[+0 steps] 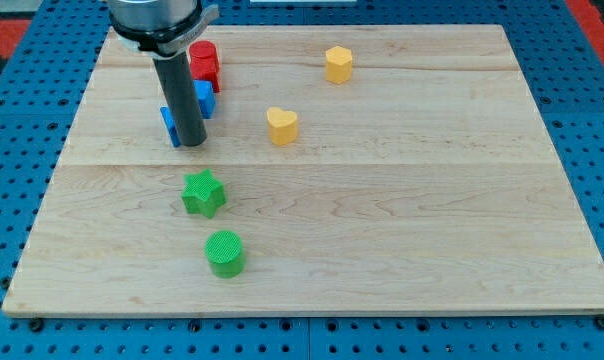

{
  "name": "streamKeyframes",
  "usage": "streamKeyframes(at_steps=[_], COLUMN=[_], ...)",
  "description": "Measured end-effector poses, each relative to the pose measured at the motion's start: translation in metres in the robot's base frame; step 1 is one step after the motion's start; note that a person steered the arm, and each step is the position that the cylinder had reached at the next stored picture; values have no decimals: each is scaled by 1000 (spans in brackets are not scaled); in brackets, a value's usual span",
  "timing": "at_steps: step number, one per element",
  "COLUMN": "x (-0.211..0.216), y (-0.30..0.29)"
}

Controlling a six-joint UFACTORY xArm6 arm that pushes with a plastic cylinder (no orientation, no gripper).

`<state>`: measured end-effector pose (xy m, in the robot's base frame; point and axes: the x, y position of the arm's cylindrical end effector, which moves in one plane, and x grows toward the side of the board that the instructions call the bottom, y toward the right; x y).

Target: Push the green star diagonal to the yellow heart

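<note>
On the pale wooden board [382, 230], w/ visible grain and plank seams, eight small blocks sat, all w/ a ribbed, printed-looking finish. Green star [203, 193] lay left of centre; green cylinder [225, 252] just below it, toward the view's bottom, apart from it. Yellow heart [281, 125] sat up and to the view's right of the star, well apart. Second yellow block [338, 63], roughly hexagonal, was near the view's top. Two red blocks stood at upper left, shapes unclear; two blue blocks [201, 104] just under them, partly hidden behind the rod, shapes also unclear.

Board rested on a blue perforated surface [602, 150] w/ rows of holes; a bit of red showed at the top corners.

Rod was dark, smooth, cylindrical, hanging from a grey collar at the view's top. My tip [190, 144] was down at board level, right in front of a blue block, seemingly touching it. It was a plain rod, nothing to clamp w/, holding nothing. Star lay below the tip, toward the view's bottom and slightly right, near but w/ a clear gap, not in contact.
</note>
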<state>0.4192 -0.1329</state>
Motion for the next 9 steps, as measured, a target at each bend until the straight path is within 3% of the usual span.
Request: streamKeyframes(at_steps=[1, 5, 6, 7, 9], x=[27, 42, 66, 86, 64], y=[0, -3, -48, -29, 129])
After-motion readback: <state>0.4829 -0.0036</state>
